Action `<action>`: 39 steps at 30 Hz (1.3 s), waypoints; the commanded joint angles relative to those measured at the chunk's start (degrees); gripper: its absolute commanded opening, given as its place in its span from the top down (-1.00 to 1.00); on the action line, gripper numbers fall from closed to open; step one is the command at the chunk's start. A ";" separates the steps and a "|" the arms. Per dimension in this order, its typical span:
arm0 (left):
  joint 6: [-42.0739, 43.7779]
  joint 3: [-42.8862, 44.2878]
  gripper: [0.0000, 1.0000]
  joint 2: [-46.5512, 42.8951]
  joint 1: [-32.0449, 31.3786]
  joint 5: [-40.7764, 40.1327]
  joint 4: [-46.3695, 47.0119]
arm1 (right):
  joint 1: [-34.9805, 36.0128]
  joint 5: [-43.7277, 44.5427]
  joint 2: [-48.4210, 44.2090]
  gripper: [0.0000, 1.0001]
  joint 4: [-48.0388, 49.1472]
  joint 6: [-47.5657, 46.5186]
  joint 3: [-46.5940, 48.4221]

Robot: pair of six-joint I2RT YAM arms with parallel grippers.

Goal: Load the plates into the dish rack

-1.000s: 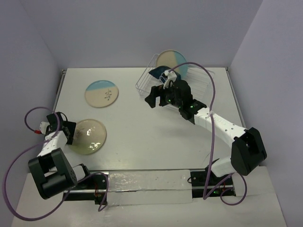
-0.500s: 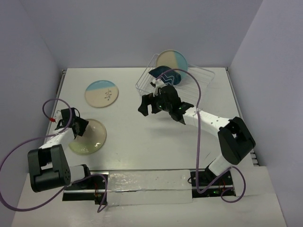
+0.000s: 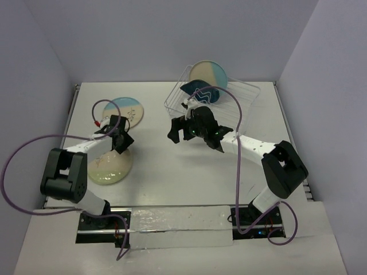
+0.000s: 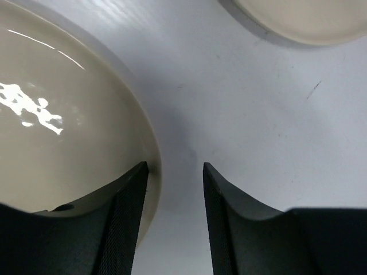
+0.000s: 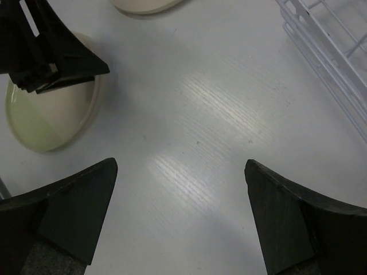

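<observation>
While both jaws gape — two plates [image 3: 207, 74] sit racked.

Surface [image 3: 166, 172] centre bare: free passage. Left gripper [image 4: 175, 172] jaws parted, cream plate [image 4: 63, 132] rim in gap; sprig plate [image 3: 136, 110] close ahead. Dish rack [image 5: 321, 48] bounds right gripper [image 5: 180, 172] on one side.

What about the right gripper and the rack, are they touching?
Apart. The right wrist view shows bare table between the open right gripper and the rack.
</observation>
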 commanded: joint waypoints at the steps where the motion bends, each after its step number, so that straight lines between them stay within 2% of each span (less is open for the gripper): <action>1: -1.50 5.01 0.04 8.64 -6.08 -3.59 -10.26 | 0.29 3.92 -3.44 -0.99 1.93 -0.56 -2.43; 4: -2.35 6.08 0.20 11.50 -9.82 -3.14 -10.64 | 0.29 6.71 -5.33 -0.99 1.99 -0.42 -4.60; 10: -3.94 9.62 0.37 13.37 -18.84 -1.24 -10.67 | 0.20 9.77 -10.27 -0.99 5.26 1.68 -10.00; 15: -3.12 16.47 0.64 17.52 -28.71 1.92 -9.96 | -0.91 10.56 -15.67 -0.99 6.41 3.93 -14.59; 18: -2.92 20.85 0.82 19.92 -32.55 1.88 -11.52 | -1.34 13.47 -19.46 -0.99 6.12 4.34 -17.04; 24: -2.31 23.80 0.86 22.66 -38.06 4.14 -11.11 | -2.41 16.75 -24.87 -0.99 5.79 5.97 -22.06; 26: -1.80 25.14 0.83 22.69 -39.21 4.63 -11.48 | -2.60 17.20 -26.30 -0.99 5.73 6.42 -23.27; 30: -0.01 27.58 0.58 21.14 -42.87 4.18 -12.39 | -2.89 18.04 -27.88 -0.99 5.63 7.05 -24.64; 31: 0.01 27.81 0.48 20.39 -43.73 2.87 -12.87 | -2.96 18.14 -27.96 -0.99 5.69 6.89 -24.70; 34: -0.04 26.85 0.37 16.60 -43.99 0.77 -12.84 | -2.96 17.90 -27.88 -0.99 5.36 6.42 -24.45; 36: 0.26 26.15 0.20 12.36 -43.90 -1.78 -12.41 | -2.96 16.46 -27.53 -0.99 5.09 5.59 -24.10; 39: 0.59 26.99 0.07 9.62 -43.62 -7.27 -14.42 | -2.88 15.10 -27.17 -0.99 5.33 5.37 -24.04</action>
